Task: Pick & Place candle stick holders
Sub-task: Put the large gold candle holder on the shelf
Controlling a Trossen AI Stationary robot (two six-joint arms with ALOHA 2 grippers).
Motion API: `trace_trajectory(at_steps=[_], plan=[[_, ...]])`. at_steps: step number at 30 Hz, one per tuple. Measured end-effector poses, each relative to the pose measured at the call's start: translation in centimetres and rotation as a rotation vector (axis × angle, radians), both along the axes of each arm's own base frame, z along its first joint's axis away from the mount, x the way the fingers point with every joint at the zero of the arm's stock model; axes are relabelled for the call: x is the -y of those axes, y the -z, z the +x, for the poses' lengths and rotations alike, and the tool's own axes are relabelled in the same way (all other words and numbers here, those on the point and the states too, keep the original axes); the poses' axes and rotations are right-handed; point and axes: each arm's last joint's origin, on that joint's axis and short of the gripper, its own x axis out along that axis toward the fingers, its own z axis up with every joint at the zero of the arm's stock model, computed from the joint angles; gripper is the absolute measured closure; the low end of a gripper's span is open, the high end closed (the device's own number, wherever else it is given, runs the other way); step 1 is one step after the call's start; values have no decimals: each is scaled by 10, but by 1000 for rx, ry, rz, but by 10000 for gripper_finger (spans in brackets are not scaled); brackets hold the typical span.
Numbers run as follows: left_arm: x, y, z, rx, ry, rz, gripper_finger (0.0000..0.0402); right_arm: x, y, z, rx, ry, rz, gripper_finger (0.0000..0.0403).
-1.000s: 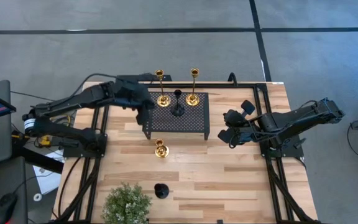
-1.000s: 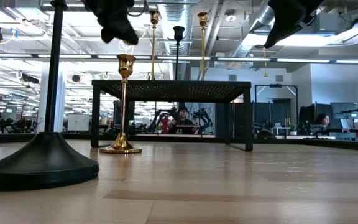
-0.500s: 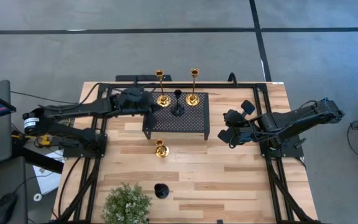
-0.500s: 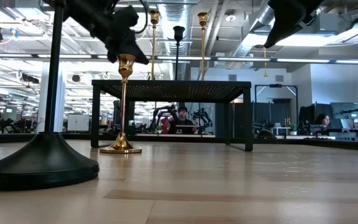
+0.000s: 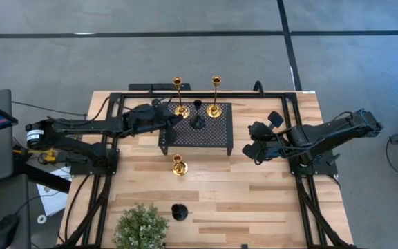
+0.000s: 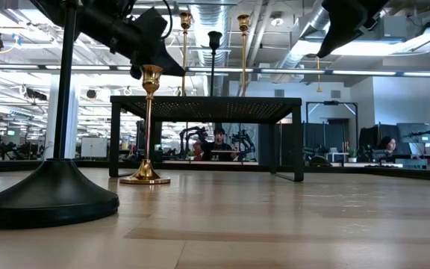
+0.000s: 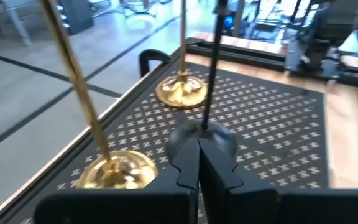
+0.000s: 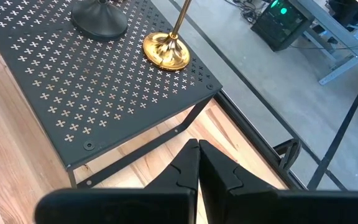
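Where the high view looks down on the wooden table (image 5: 254, 187), the black perforated stand (image 5: 197, 128) is seen bearing two tall gold holders (image 5: 179, 107) and one black holder (image 5: 197, 122); a short gold holder (image 5: 178, 166) and a second black holder (image 5: 179, 211) are set in front of the stand. The left gripper (image 5: 177, 117) is held over the stand's left edge, fingers pressed together and empty. The right gripper (image 5: 253, 140), likewise closed, is parked right of the stand. In the low view, an office is seen beyond the stand.
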Motion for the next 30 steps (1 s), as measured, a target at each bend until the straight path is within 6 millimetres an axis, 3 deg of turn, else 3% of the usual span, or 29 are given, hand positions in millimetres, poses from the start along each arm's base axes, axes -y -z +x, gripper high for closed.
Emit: trace_trajectory(at_steps=[17, 30], plan=[[-5, 14, 24, 12, -65, 65, 399, 0, 0, 0, 6, 0, 1, 403], [-8, 13, 23, 9, -193, 109, 399, 0, 0, 0, 6, 0, 1, 403]])
